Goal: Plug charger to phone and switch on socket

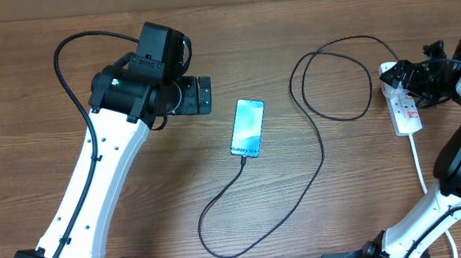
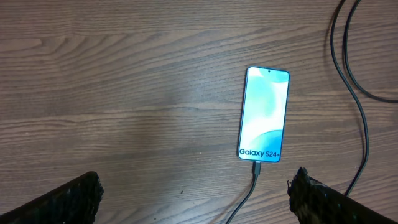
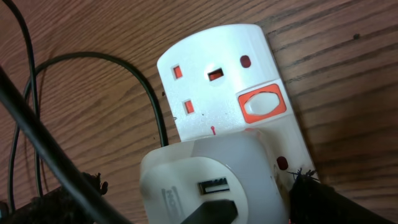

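Observation:
The phone (image 1: 248,128) lies face up in the middle of the table, its blue screen lit; it also shows in the left wrist view (image 2: 264,115). The black charger cable (image 1: 319,168) has its tip in the phone's bottom edge (image 2: 255,168) and loops right to the socket. The socket (image 1: 406,112) is a white power strip with an orange-red switch (image 3: 261,104). A white adapter (image 3: 214,180) with a black connector in it sits in the strip. My right gripper (image 1: 419,78) (image 3: 193,208) is open, its fingers either side of the adapter. My left gripper (image 1: 201,95) (image 2: 196,199) is open and empty, left of the phone.
The strip's thick white cord (image 1: 418,166) runs toward the front right beside my right arm. A wide loop of the black cable (image 1: 331,80) lies between the phone and the strip. The table top is brown wood.

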You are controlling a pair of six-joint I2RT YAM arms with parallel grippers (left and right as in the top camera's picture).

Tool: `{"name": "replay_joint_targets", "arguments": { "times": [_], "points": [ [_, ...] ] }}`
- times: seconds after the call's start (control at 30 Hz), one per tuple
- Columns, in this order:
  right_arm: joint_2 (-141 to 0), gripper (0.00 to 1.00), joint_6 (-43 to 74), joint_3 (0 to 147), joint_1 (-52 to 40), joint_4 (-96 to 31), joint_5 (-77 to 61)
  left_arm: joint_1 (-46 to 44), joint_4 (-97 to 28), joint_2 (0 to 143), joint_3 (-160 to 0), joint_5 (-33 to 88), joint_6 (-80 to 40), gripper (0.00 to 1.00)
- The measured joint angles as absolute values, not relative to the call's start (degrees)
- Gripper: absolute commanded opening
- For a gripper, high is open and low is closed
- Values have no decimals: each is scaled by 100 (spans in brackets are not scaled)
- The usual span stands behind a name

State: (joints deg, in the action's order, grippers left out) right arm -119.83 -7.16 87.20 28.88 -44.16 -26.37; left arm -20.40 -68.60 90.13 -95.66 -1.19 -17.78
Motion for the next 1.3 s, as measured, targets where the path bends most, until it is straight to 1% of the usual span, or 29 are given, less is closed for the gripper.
{"name": "replay_joint_targets", "arguments": {
  "times": [0.93, 1.3],
  "points": [
    [-11963, 96, -620, 8766, 2834, -4558, -2606, -2043, -6860, 9013, -9566, -119, -1776, 99],
    [-11961, 97, -403, 8774, 2799, -4499, -2488, -2043, -6860, 9013, -9566, -119, -1778, 100]
  ]
}}
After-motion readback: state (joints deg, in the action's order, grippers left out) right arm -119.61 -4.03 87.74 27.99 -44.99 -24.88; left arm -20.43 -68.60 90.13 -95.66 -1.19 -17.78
